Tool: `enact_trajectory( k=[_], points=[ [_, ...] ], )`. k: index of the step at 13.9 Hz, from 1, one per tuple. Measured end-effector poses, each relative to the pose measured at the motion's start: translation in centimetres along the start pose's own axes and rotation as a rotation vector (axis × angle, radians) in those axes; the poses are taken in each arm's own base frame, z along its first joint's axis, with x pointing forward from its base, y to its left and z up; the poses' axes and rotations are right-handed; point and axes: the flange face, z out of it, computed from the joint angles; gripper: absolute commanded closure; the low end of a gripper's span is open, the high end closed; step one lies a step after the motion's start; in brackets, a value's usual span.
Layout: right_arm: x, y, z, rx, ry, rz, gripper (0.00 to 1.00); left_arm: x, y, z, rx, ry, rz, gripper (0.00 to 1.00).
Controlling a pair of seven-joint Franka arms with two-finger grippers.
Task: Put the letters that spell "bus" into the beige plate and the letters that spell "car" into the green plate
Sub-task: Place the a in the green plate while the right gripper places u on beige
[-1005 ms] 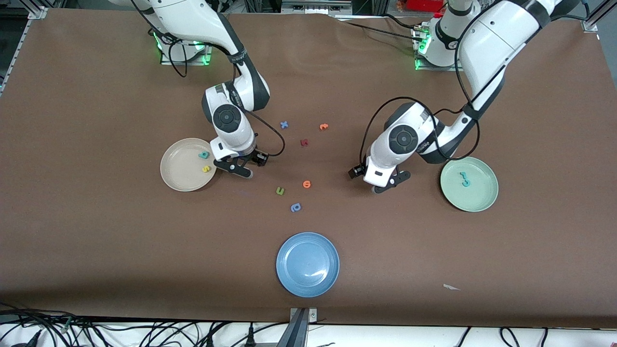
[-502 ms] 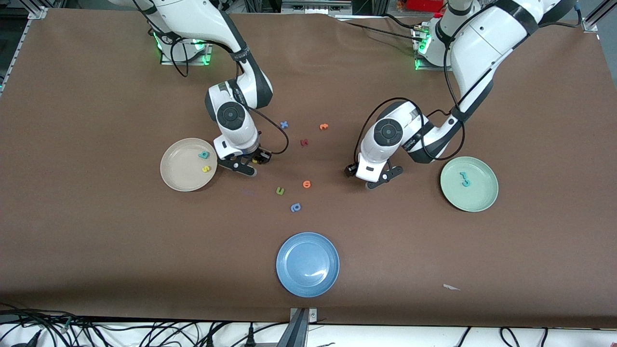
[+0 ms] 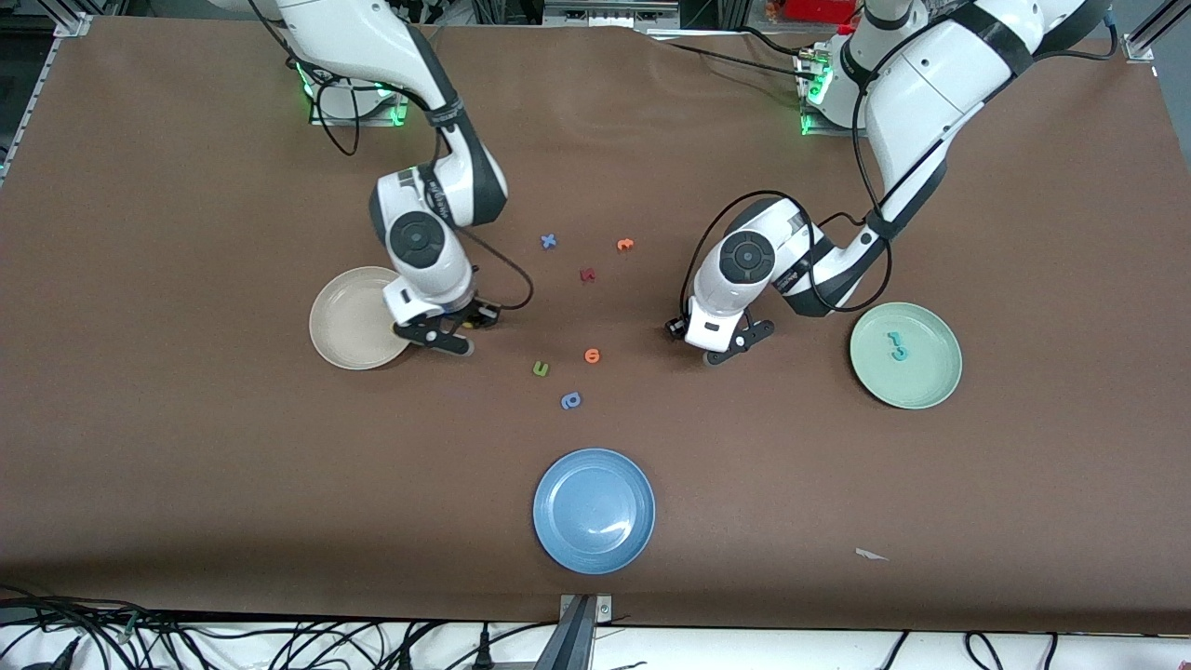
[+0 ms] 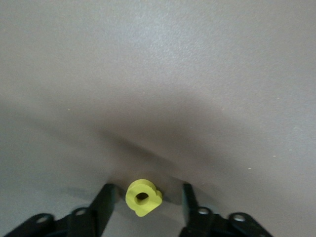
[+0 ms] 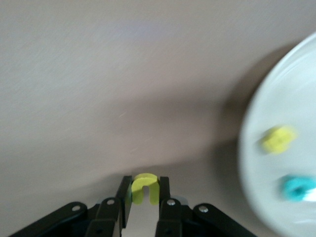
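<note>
My right gripper [image 3: 447, 337] [image 5: 144, 185] is shut on the yellow u [image 5: 144, 189], low over the table at the rim of the beige plate [image 3: 346, 321]. In the right wrist view the beige plate [image 5: 276, 197] holds the yellow s [image 5: 279, 139] and the teal b [image 5: 298, 187]. My left gripper [image 3: 718, 349] [image 4: 146, 190] is down at the table, open, its fingers [image 4: 106, 197] on either side of the yellow a [image 4: 143, 197] with a gap on each side. The green plate [image 3: 935, 381] holds the teal c [image 3: 900, 354] and teal r [image 3: 896, 337].
Loose letters lie mid-table: a green u [image 3: 541, 369], orange letter [image 3: 592, 355], blue-violet p [image 3: 570, 401], blue x [image 3: 549, 241], another orange letter [image 3: 625, 245], dark red letter [image 3: 587, 274]. A blue plate [image 3: 594, 549] sits nearer the front camera.
My right gripper closed on the yellow u and carried it toward the beige plate. My left gripper shifted toward the table's middle, came down around the yellow a, and its fingers narrowed.
</note>
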Motion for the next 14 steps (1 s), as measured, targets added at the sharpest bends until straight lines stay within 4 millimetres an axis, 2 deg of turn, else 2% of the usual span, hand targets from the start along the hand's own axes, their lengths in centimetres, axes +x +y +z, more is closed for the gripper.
enact_trajectory(
  k=[3, 4, 5, 6, 7, 9, 10, 12, 14],
  points=[
    [2.3, 5.2, -2.3, -0.048, -0.089, -0.082, 0.92, 0.1, 0.1, -0.3, -0.003, 0.004, -0.001, 0.82],
    [2.9, 6.9, -2.6, -0.056, -0.106, -0.11, 0.89, 0.1, 0.1, -0.3, -0.003, 0.004, -0.001, 0.86],
    [3.6, 8.9, -2.5, -0.065, -0.119, -0.145, 0.78, 0.1, 0.1, -0.3, -0.003, 0.004, -0.001, 0.88],
    [4.0, 10.8, -2.0, -0.075, -0.133, -0.17, 0.46, 0.1, 0.1, -0.3, -0.003, 0.004, -0.001, 0.88],
    [4.2, 12.6, -1.3, -0.084, -0.148, -0.185, 0.0, 0.1, 0.1, -0.3, -0.004, 0.004, -0.001, 0.92],
    [4.6, 15.0, -0.6, -0.092, -0.168, -0.195, 0.0, 0.8, 0.0, -0.5, -0.007, 0.01, -0.01, 0.95],
    [4.7, 15.1, -0.7, -0.091, -0.173, -0.197, 0.0, 1.7, -0.2, -0.9, -0.012, 0.018, -0.019, 0.95],
    [4.8, 14.2, -2.0, -0.087, -0.198, -0.209, 0.0, 4.8, -1.4, -2.9, -0.012, 0.044, -0.027, 0.98],
    [5.3, 12.5, -5.4, -0.075, -0.235, -0.23, 0.0, 8.5, -4.0, -5.4, 0.023, 0.065, -0.012, 0.99]
  ],
)
